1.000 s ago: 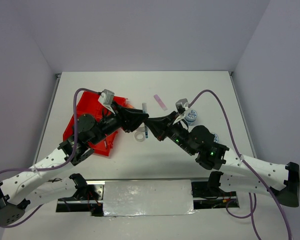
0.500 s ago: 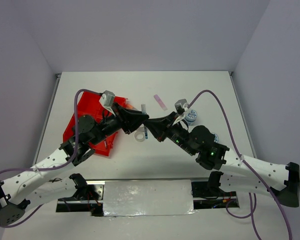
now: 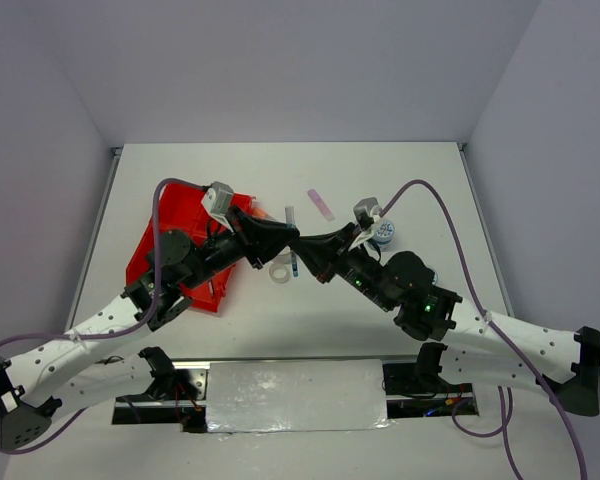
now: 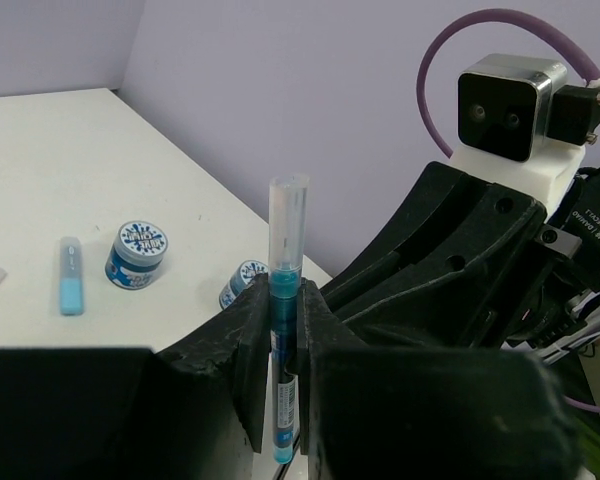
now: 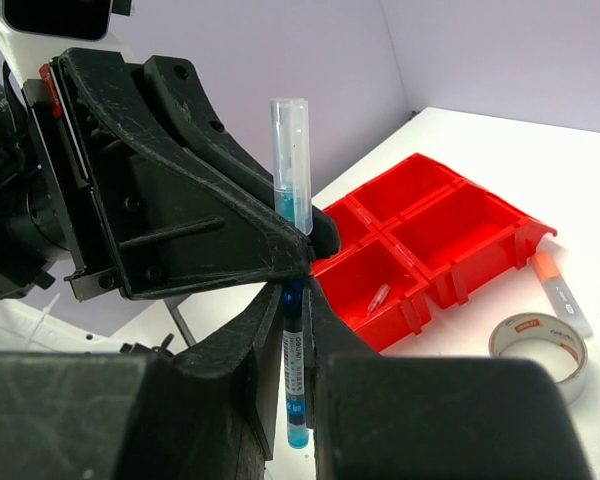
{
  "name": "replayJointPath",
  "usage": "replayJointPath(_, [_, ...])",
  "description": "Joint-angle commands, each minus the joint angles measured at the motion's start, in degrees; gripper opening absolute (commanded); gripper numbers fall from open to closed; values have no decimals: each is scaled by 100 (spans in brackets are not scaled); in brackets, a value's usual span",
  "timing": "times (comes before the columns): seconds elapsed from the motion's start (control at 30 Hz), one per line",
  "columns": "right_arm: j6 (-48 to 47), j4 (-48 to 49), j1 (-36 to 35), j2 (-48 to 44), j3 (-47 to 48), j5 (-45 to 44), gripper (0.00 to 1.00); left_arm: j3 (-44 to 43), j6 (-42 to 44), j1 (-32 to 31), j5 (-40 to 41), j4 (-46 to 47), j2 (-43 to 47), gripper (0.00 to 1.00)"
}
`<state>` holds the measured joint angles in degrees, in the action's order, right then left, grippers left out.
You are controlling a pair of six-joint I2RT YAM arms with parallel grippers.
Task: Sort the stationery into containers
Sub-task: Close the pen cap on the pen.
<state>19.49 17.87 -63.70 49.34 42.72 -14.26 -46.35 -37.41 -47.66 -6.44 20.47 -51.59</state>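
Observation:
A thin blue pen (image 3: 292,262) with a clear cap stands upright between both grippers over the table's middle. My left gripper (image 3: 288,240) is shut on the pen (image 4: 283,330), as the left wrist view shows. My right gripper (image 3: 303,250) is also shut on it, lower on its barrel (image 5: 294,370). The red four-compartment tray (image 3: 170,230) lies to the left under my left arm. It also shows in the right wrist view (image 5: 450,235), with a small clear piece (image 5: 377,296) in one compartment.
A grey tape ring (image 3: 280,270) lies just below the grippers. A pink stick (image 3: 320,204) lies behind them. A blue-white jar (image 3: 383,233) stands to the right, a second jar (image 4: 242,283) and a light-blue stick (image 4: 71,276) nearby. An orange-tipped stick (image 5: 558,293) lies beside the tray.
My left wrist has shifted slightly to the right and the right arm has eased a little. The pen stays gripped between both grippers.

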Motion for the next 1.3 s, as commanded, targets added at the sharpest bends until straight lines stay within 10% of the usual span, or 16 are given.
replayJointPath(0.0, [-164,305,33,-109,149,160,0,-103,207,-33,-270,229,9,0])
replayJointPath(0.13, [-270,147,42,-48,193,555,3,-76,523,-33,-489,317,184,0])
replayJointPath(0.27, [-375,-213,42,119,342,968,36,-41,857,-33,-745,379,334,0])
replayJointPath(0.33, [-393,-319,42,172,351,1127,37,-6,963,-33,-912,457,404,0])
replayJointPath(0.5, [-331,-275,42,234,237,1198,31,126,902,-33,-1166,739,510,0])
replayJointPath(0.67, [-314,-170,42,234,237,1312,0,170,876,-33,-1316,862,475,0])
replayJointPath(0.93, [-270,-99,33,120,219,1312,0,337,946,-33,-1554,1003,440,37])
replayJointPath(1.27, [-287,-213,33,58,237,1128,0,434,1016,-42,-1650,1029,413,34])
